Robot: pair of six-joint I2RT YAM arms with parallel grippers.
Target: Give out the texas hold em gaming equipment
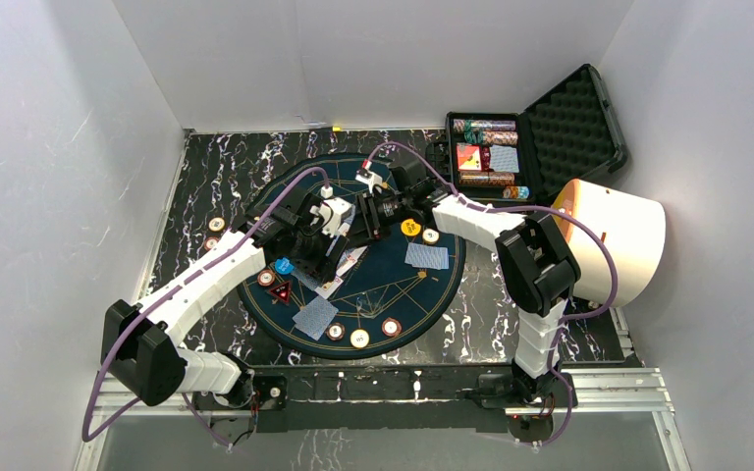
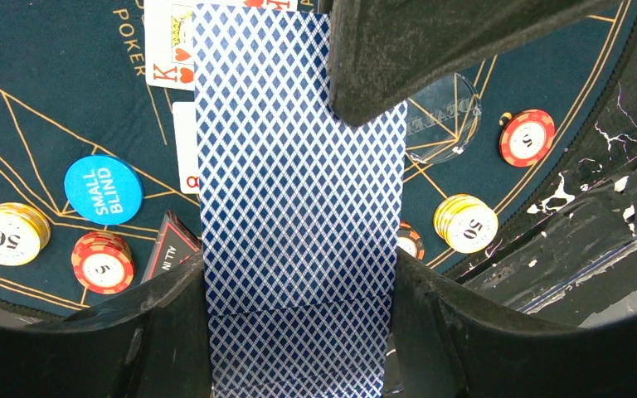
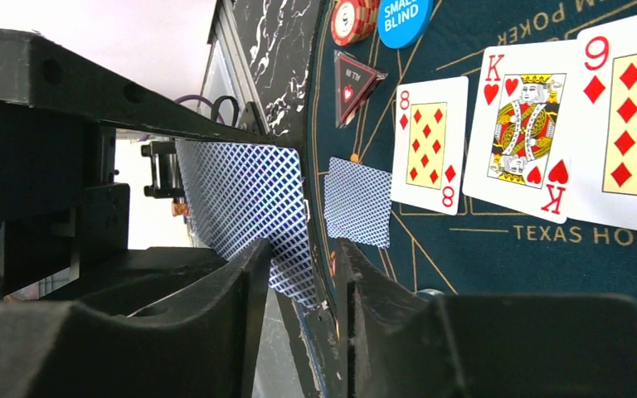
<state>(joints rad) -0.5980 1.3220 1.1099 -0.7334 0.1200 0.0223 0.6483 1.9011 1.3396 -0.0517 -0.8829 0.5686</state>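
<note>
My left gripper (image 2: 299, 332) is shut on a deck of blue-backed playing cards (image 2: 299, 207), held above the dark round poker mat (image 1: 393, 285). My right gripper (image 3: 303, 265) stands at the deck's far end. Its jaws straddle the edge of the top card (image 3: 245, 199), with a gap still showing on one side. One of its fingers (image 2: 381, 66) overlaps the deck in the left wrist view. Face-up on the mat lie an 8 of diamonds (image 3: 427, 141), a king of hearts (image 3: 527, 124) and a 9 of diamonds (image 3: 630, 124). A blue small-blind button (image 2: 103, 189) and chips (image 2: 466, 222) sit nearby.
Face-down cards (image 1: 426, 256) lie right of centre and at the near left (image 1: 315, 317). More chips (image 1: 359, 339) line the mat's near edge, and a yellow button (image 1: 410, 228) sits by the right arm. An open black case (image 1: 511, 157) stands back right, a big white cylinder (image 1: 614, 240) at the right.
</note>
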